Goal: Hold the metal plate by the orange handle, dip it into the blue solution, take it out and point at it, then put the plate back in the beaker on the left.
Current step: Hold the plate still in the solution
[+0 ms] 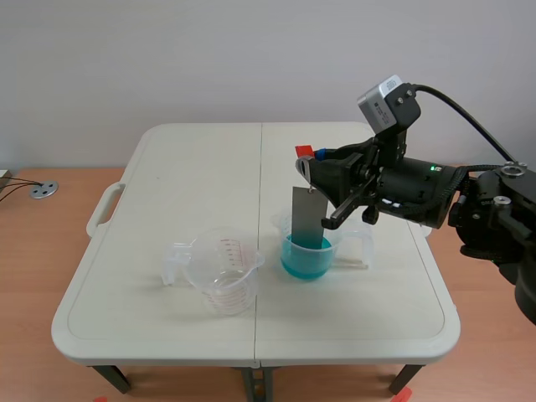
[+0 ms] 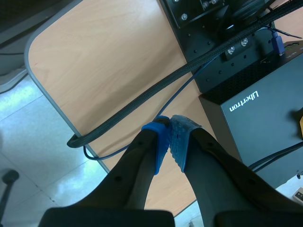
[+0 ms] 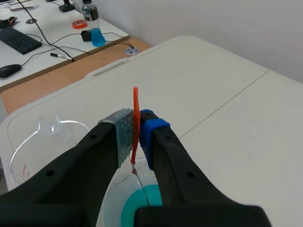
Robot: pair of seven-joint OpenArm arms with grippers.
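Right tool [image 3: 136, 135] gripped the orange handle [image 3: 135, 111], metal plate [image 1: 307, 216] hanging into the blue solution [image 1: 303, 260]; dip judged best kept vertical, slow, clear of the beaker [image 1: 352, 241] wall

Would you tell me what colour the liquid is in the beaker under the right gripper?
The liquid is turquoise blue, clearest in the scene view.

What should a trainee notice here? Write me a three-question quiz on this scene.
1. True or false: the metal plate has its lower end inside the beaker of blue solution, with the empty beaker beside it.
2. What grips the orange handle? A) right gripper B) a person's hand C) nothing
3. Fill in: the left gripper is ____ on nothing.
Key: 1 true; 2 A; 3 shut.
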